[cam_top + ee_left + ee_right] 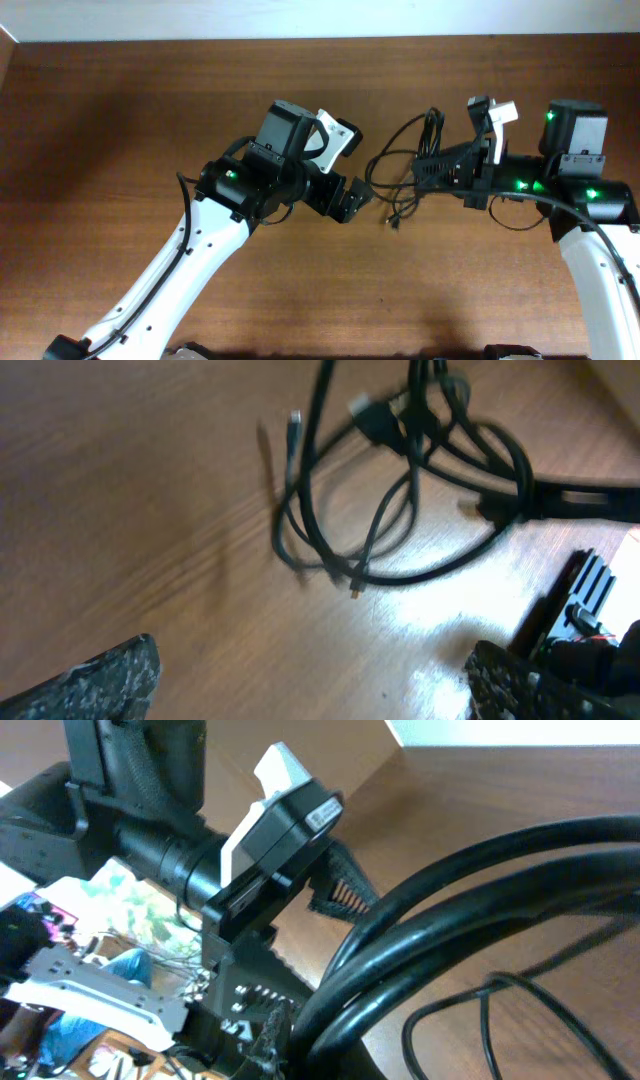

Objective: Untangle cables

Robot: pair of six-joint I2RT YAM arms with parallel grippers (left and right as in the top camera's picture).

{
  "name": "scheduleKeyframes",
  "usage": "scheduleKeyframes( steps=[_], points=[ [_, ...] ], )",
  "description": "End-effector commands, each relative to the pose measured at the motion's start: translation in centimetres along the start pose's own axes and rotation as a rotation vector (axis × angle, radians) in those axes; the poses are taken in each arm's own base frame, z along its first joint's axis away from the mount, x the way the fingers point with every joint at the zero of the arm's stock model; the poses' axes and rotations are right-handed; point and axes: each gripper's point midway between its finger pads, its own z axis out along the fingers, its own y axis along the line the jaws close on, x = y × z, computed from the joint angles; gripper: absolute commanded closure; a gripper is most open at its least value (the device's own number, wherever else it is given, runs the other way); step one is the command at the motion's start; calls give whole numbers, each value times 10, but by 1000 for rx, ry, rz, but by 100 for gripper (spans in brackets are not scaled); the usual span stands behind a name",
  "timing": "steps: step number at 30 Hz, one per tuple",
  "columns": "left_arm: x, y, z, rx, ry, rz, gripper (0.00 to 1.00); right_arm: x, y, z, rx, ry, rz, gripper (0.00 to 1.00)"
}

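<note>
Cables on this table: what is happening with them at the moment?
Two robot arms are working on a tangle of black cables on a wooden table. The right end effector appears closed on one part of the bundle. The left end effector is open and sits close beside the loops, holding nothing. The cables are looped over each other, so the untangling is not yet finished.

— What sort of place is this?
— A robotics lab, I'd say: one white-and-black robot arm and its twin, small green status lights glowing, at a bare brown wood-grain bench.
— Anything else?
— A plain white wall behind, and blurred coloured clutter past the bench edge.
</note>
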Motion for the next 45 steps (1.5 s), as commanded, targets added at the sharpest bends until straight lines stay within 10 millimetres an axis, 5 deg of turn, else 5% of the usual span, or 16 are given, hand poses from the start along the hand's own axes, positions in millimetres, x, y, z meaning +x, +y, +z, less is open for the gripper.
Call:
scheduleKeyframes(
  steps=[1,17,28,33,40,42,44,45],
  points=[
    [-6,-7,-6,28,-36,45,1,1,18,-3,-40,5,-78,96],
    [-10,-4,-6,9,-50,92,1,-1,43,-6,-180,-36,-268,96],
    [-63,-10,-14,15,-265,189,1,5,47,-6,-202,-28,-220,96],
    [-65,-32,-17,118,-290,338,5,11,72,6,-325,-10,-258,96],
    [-63,-34,-16,126,-284,343,1,23,95,21,-420,43,-274,96],
    [-63,-34,-16,125,-285,343,16,25,98,23,-430,50,-274,96],
    [-64,-28,-16,92,-283,337,72,26,99,24,-436,56,-270,96],
    [-64,-24,-15,66,-282,334,90,26,99,24,-436,58,-265,96]
  ],
)
